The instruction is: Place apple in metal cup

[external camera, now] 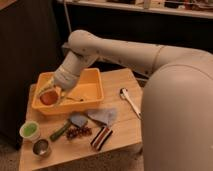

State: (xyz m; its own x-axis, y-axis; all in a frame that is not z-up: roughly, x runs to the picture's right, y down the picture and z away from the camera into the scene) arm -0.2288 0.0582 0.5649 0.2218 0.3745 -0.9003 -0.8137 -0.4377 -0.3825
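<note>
My gripper [50, 96] is shut on the apple [48, 98], a small round orange-red fruit, and holds it over the left part of the yellow tray [96, 95]. The metal cup [41, 148], short, shiny grey with a dark inside, stands at the front left corner of the wooden table [122, 132], below and a little left of the gripper. The arm reaches in from the upper right.
A white cup with green contents [30, 130] stands just behind the metal cup. A green vegetable [60, 131], a dark reddish-brown cluster [78, 132], a grey cloth [104, 116], a striped bar [101, 137] and a metal utensil [130, 101] lie on the table.
</note>
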